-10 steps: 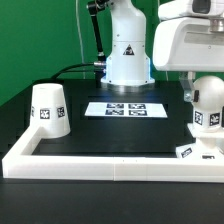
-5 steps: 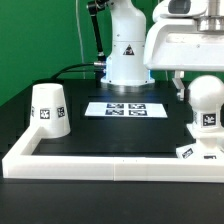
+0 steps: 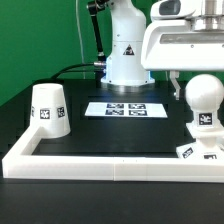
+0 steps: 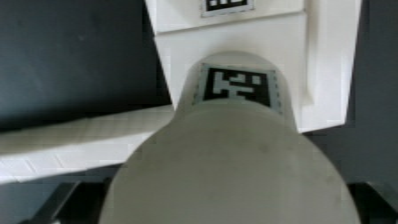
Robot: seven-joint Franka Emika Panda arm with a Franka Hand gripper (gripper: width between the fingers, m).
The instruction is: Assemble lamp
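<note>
The white round-headed bulb (image 3: 203,103) stands upright at the exterior view's right, just over the flat square base (image 3: 193,152) in the rail's corner. I cannot tell whether the two touch. My gripper (image 3: 200,90) comes down from above and is shut on the bulb's head. One finger (image 3: 175,86) shows beside the head. In the wrist view the bulb (image 4: 222,150) fills the space between my dark fingers (image 4: 71,200), with the base (image 4: 222,20) beyond it. The cup-like shade (image 3: 47,108) stands mouth down at the exterior view's left, far from the gripper.
The long white border rail (image 3: 100,163) runs along the front and up the left side. The marker board (image 3: 127,109) lies flat mid-table. The arm's white pedestal (image 3: 125,55) stands behind it, with black cables beside it.
My gripper has moved toward the exterior view's left, and looks larger. The bulb has shifted slightly left with it and its head shows more fully.
</note>
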